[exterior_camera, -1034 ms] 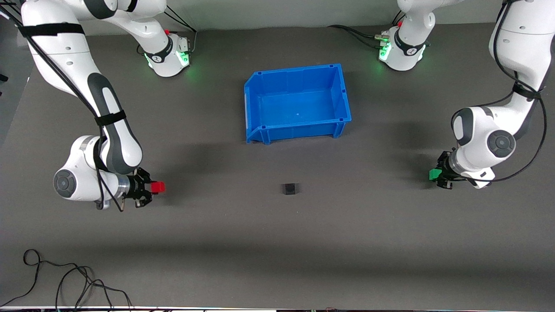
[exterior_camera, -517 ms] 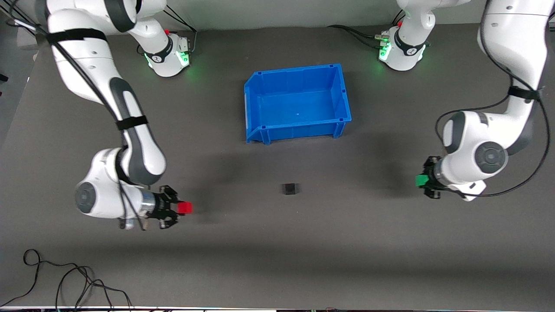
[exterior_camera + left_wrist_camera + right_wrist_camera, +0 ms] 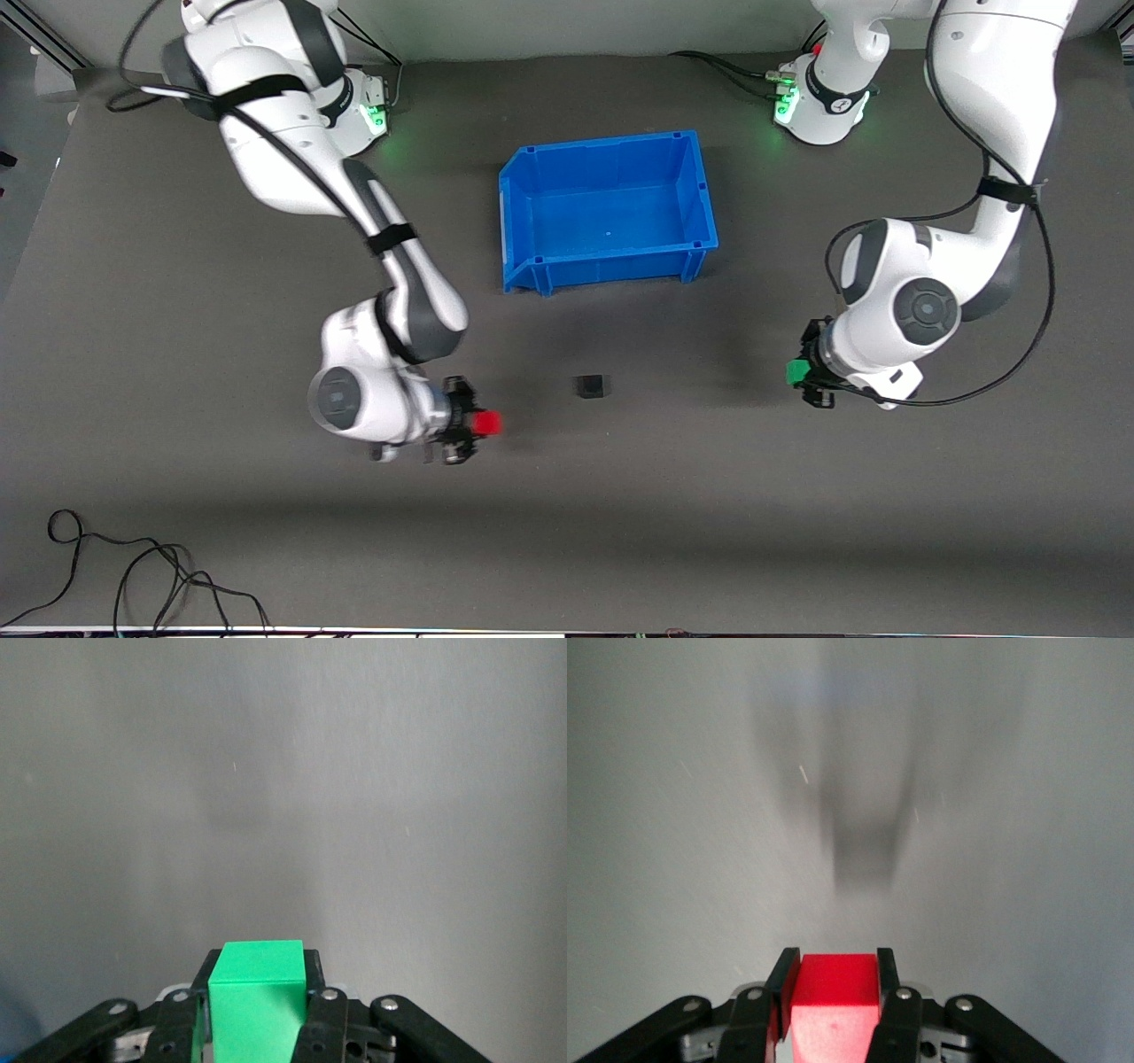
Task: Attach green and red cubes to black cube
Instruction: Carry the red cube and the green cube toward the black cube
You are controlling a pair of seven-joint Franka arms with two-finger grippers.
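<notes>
Dark grey table (image 3: 620, 532) with just a few bits sitting on it

There's a blue bin (image 3: 609, 210) resting flat on the mat about midway between the two arm bases, open side up. A small black cube (image 3: 589, 386) sits on the bare surface nearer the front camera than the bin, well apart from it. Down at the camera-side edge, toward the right arm's end, a loose black cable (image 3: 133, 576) lies curled on the table.
</notes>
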